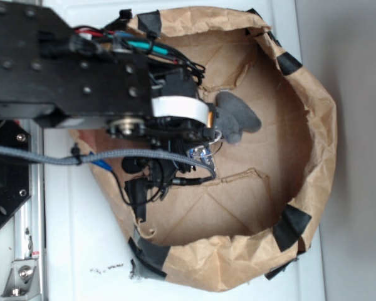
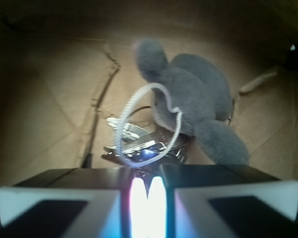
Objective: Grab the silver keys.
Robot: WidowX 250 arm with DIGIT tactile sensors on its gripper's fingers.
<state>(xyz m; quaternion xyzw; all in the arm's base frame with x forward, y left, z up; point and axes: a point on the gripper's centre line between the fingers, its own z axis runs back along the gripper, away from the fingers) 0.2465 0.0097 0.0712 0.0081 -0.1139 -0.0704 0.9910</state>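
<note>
claw (image 2: pixel 148 191) pressed together, apparently pinching silver keys (image 2: pixel 139 144) | grey plush toy (image 2: pixel 193 99) touching keys

The silver keys (image 2: pixel 139 144) are shiny metal, beside a matt, fuzzy grey plush toy (image 2: pixel 198 104) with a whitish loop, inside a creased brown paper bag (image 1: pixel 313 125) patched with black tape (image 1: pixel 292 226).

— How's the light in the outside view?
— Bright and even; the white table (image 1: pixel 75 251) nearly washes out, and shadows inside the paper bag (image 1: pixel 313 125) stay soft.
— And the wrist view?
— Dim and brownish, dark at the corners. The gripper (image 2: pixel 148 191) glows overexposed, up close and blurred; the plush toy (image 2: pixel 198 99) looks soft too.
</note>
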